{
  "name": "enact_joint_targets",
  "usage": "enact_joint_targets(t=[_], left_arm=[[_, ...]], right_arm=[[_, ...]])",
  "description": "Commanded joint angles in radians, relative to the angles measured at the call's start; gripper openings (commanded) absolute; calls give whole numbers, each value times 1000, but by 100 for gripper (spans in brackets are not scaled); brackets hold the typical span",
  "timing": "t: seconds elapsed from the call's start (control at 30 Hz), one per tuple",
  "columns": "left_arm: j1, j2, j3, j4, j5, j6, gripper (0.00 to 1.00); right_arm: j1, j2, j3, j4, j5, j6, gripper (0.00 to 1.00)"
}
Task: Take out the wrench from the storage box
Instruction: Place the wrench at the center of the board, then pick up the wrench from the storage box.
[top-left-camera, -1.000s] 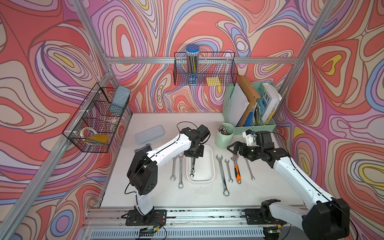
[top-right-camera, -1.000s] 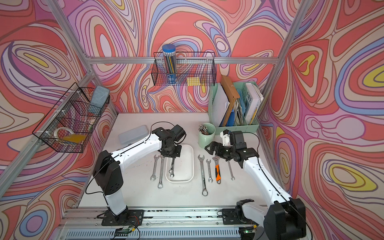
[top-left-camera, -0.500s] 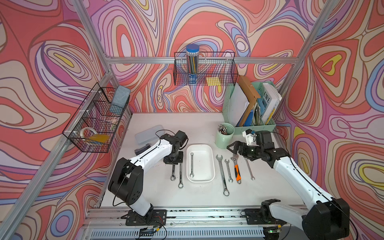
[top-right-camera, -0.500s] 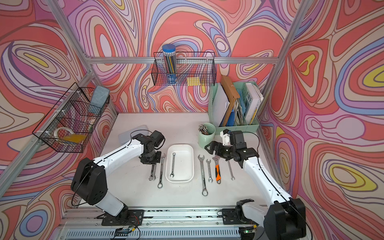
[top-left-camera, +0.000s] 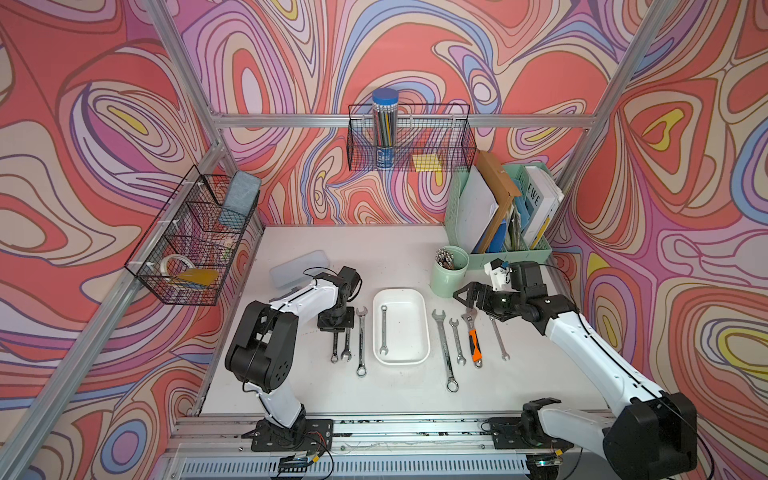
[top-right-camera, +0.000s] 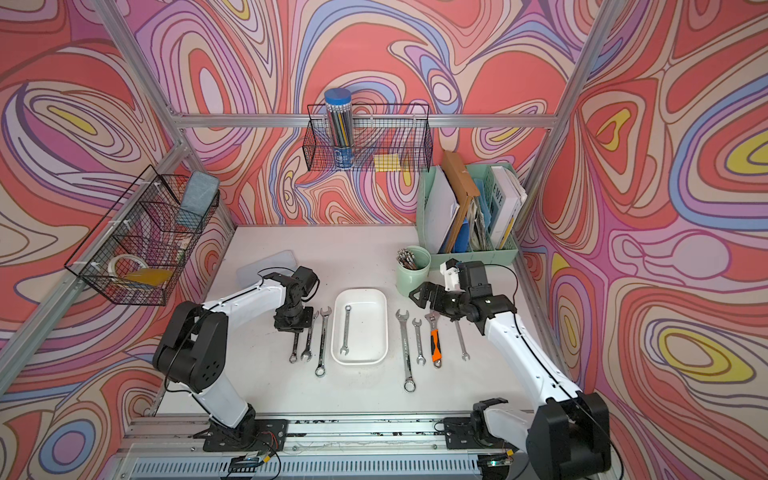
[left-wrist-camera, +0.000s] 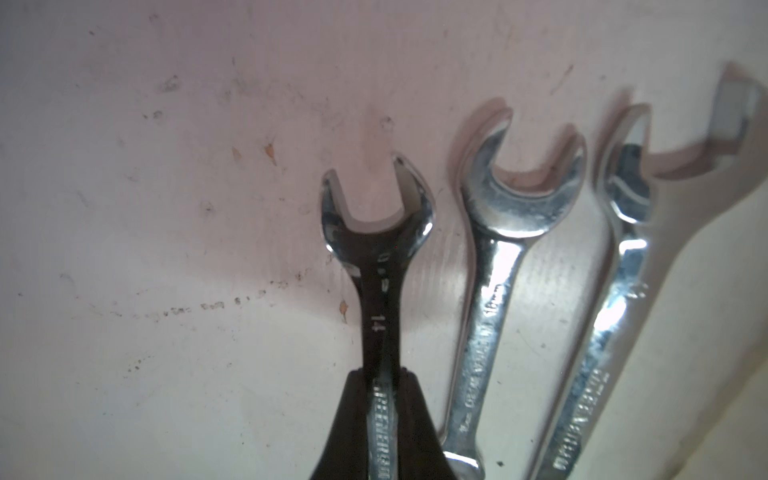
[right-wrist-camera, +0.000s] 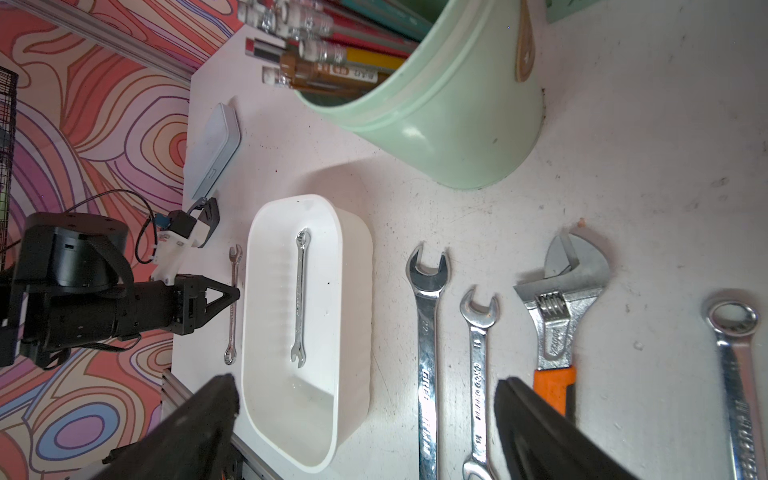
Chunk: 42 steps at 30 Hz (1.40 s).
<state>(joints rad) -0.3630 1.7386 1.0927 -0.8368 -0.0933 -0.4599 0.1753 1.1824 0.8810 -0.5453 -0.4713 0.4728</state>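
Top views: high at the front, angled down toward the back wall (top-left-camera: 291, 62); far; both take in the whole table (top-left-camera: 395, 257)
Left wrist: pressed close, facing the table
Right wrist: low, near, looking across the table; shares the white tray (right-wrist-camera: 353, 270) with both top views

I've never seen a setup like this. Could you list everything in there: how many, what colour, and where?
storage box: one, white, table centre.
wrench in box: one, silver, lying lengthwise.
gripped wrench: one, silver, left of the box.
loose wrenches: five, silver, two left of box, three right.
adjustable wrench: one, orange handle, right of box.
cup: one, mint, holds pencils, behind right wrenches.
file organizer: one, mint, back right.
case: one, translucent, back left.
wire baskets: two, black, on walls.
left pincer: shut on gripped wrench.
right pincer: open, empty, by cup.
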Motion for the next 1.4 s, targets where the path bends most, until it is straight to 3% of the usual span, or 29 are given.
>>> enact_joint_targets(t=[0.0,0.2,0.53,0.7,0.97,1.13,1.37], left_arm=[[5,36,1,26,-24,11,4],[5,75,4,24,-28,13,7],[5,65,24,-9,-14,12,35],[-4,-26,70,-62,33,-10,40],[-214,-142,208,-131,13,-150,42],[-350,-62,308,-117,-22,-209,42],[-407,88,332,-44,10,-228,41]], right_arm=[[-6,13,-2,11,3,1,98],[-6,19,-4,11,5,-2,98],[-6,31,-2,18,5,-5,98],[-6,29,3,16,7,-9,98],[-7,28,8,12,14,-16,98],[-7,19,2,9,16,-20,98],[-7,-7,-6,-7,33,-32,98]])
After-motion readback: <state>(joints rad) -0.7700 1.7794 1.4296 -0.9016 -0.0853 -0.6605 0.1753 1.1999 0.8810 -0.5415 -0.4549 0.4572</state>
